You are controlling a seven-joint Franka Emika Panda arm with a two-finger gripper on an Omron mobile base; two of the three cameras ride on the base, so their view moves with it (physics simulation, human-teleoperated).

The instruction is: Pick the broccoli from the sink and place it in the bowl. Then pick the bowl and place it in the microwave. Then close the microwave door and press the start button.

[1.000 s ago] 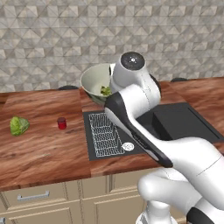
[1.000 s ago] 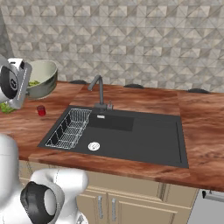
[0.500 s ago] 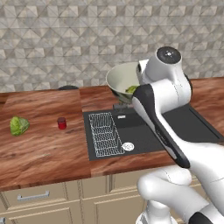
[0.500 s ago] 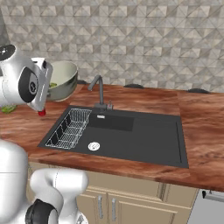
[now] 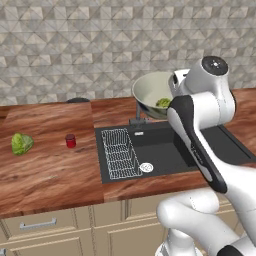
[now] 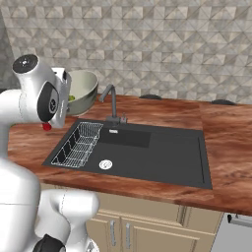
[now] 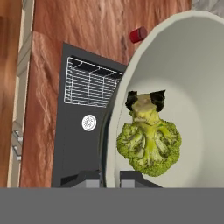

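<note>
The pale grey-green bowl hangs in the air above the back edge of the black sink, close to the faucet. My gripper is shut on the bowl's rim, one finger inside and one outside the wall. The yellowish-green broccoli lies on the bowl's pale inside, stalk pointing away from the fingers. From the right base view, the bowl sits beside my hand, with the broccoli just peeking out. The microwave is out of view.
A white wire rack fills the sink's left side, with the round drain beside it. On the wooden counter to the left stand a small red cup and a pale-green leafy ball. The faucet rises right of the bowl.
The arm has swung to the right, carrying the bowl with the broccoli from over the left counter to above the sink's back edge. The base and the counter items stayed put.
</note>
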